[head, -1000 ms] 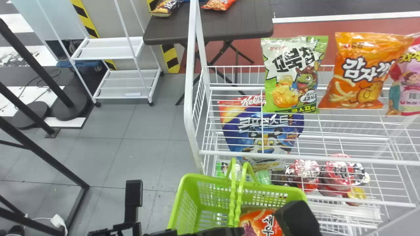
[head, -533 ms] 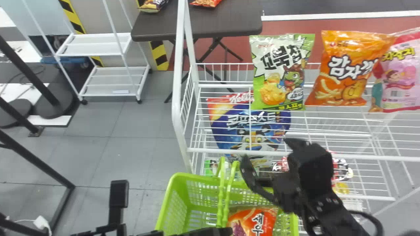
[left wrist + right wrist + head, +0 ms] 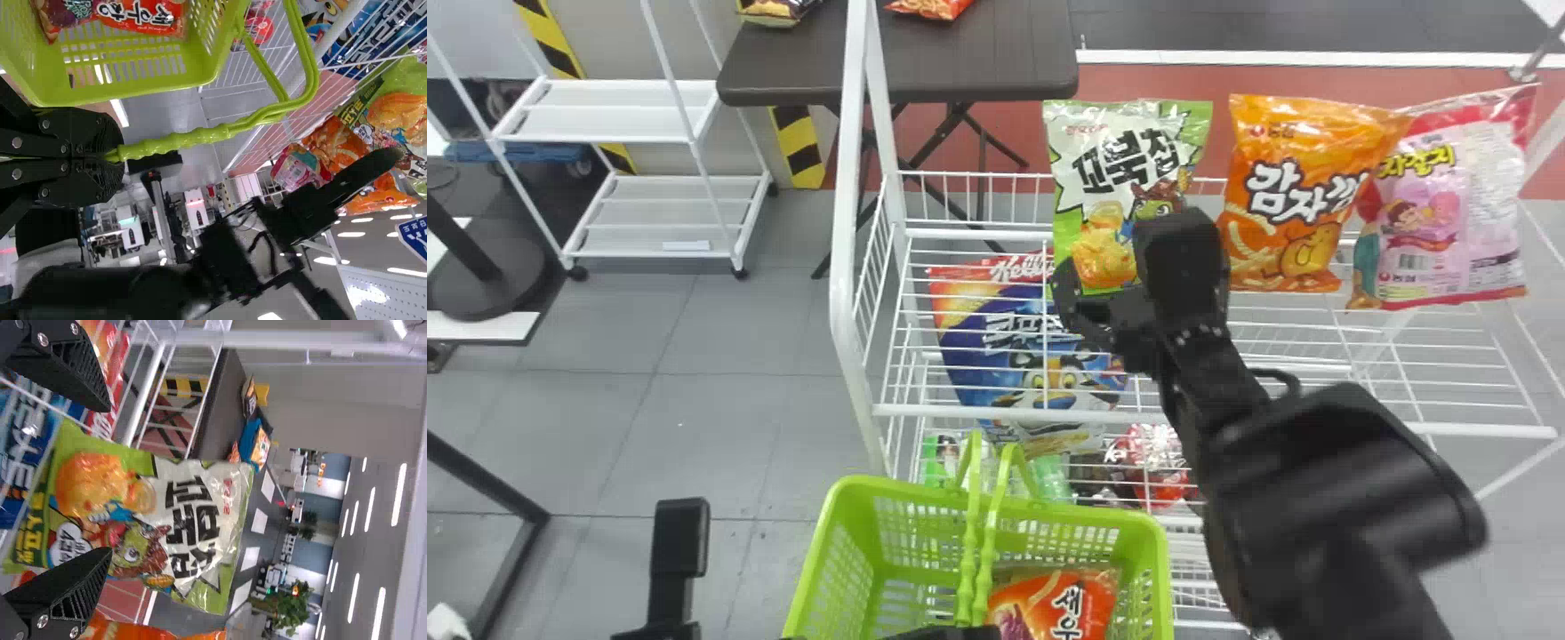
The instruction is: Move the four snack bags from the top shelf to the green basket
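You had one bag (image 3: 1054, 604) in the basket (image 3: 1080, 517), three shelved bags (image 3: 1294, 191) left; right end effector (image 3: 110, 480) gaped empty, left one (image 3: 121, 155) gripped the handle (image 3: 200, 138).

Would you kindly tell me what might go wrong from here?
The right gripper is open at the green snack bag, so it might push the bag back rather than grip it. The orange snack bag stands close beside and could be knocked. The basket, held by its handle in the left gripper, may swing when loaded.
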Motion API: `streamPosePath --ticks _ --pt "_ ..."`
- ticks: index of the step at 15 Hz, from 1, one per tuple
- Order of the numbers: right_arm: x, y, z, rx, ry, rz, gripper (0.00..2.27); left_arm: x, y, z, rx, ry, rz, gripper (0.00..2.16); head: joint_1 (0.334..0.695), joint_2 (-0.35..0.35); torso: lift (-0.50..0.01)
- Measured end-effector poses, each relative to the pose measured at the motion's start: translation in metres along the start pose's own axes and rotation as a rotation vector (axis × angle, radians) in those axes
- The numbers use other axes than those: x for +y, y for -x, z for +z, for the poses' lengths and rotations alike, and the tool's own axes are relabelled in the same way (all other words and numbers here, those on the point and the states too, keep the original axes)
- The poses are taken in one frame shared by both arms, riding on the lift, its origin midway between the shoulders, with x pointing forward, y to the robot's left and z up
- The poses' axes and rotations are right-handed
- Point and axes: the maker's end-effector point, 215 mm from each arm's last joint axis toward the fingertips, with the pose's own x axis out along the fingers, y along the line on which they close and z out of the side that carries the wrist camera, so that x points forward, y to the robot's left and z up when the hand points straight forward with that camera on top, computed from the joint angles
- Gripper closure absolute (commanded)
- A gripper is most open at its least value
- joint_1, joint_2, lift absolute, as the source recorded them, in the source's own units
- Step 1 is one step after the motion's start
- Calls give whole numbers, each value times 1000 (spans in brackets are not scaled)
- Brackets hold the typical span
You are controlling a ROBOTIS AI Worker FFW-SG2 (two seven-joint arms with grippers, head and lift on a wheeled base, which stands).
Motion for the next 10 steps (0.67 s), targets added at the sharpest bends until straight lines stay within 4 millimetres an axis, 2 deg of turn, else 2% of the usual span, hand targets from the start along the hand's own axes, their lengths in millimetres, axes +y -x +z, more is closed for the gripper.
streamPosePath --ticks 5,6,9,10 --pt "-44 -46 -9 31 -20 -77 100 2 -7 4 14 -7 -4 1808 695 -80 0" --pt "-46 -52 -10 39 -24 -71 313 3 -8 5 15 -5 -7 1808 695 -83 0" --pt "-38 -64 -18 86 -81 39 1669 6 -10 7 17 0 -10 1808 695 -77 0" --pt "-37 -64 -27 121 -102 62 1777 6 -10 7 16 0 -11 1808 695 -74 0"
